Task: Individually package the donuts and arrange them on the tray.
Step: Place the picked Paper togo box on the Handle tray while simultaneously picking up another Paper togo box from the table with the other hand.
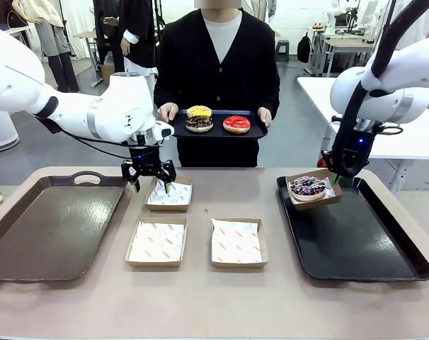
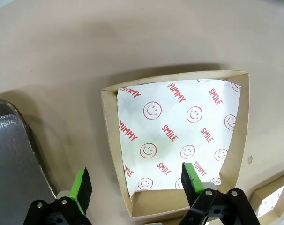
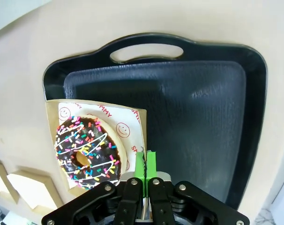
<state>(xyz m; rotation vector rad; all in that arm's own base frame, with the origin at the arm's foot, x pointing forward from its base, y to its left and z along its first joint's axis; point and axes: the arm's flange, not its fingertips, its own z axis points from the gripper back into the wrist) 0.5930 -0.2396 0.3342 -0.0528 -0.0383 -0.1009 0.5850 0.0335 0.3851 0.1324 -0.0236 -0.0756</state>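
Now my right gripper (image 3: 145, 161) pinches the loaded box (image 3: 142, 124) by its rim, donut (image 3: 88, 150) beside the fingers, for placement on the tray (image 3: 203, 117); left gripper (image 2: 136, 178) gapes above an empty box (image 2: 109, 140), awaiting a donut.

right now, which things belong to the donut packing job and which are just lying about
Job: three donuts on the person's tray; sprinkled donut in its box; three empty boxes; right black tray.
Lying about: bare left tray; white side table.
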